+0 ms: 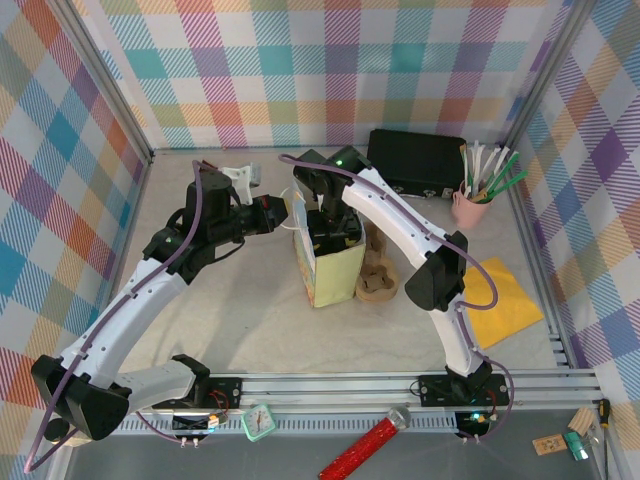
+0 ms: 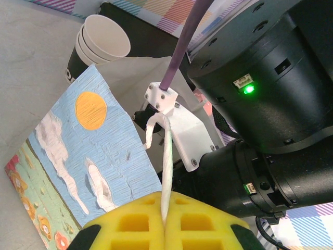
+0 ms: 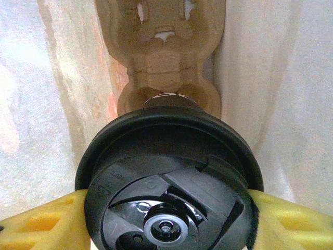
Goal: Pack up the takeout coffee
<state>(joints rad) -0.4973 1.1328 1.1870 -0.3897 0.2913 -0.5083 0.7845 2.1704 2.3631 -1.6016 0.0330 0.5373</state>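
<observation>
The takeout coffee (image 3: 169,177), upright with its lid uppermost, is clamped in the right hand (image 3: 169,219) inside the paper bag (image 2: 88,156); the bag's handle (image 2: 167,156) is pinched by the left hand (image 2: 165,224).

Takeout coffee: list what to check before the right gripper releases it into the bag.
1. Grip: right gripper clamps the takeout coffee at its lid: ok.
2. Hold: left gripper shut on the bag handle: ok.
3. Coffee inside the bag, walls either side: ok.
4. A cup carrier lies beneath the coffee: ok.
5. Cup bottom seated in the carrier: cannot tell.
</observation>
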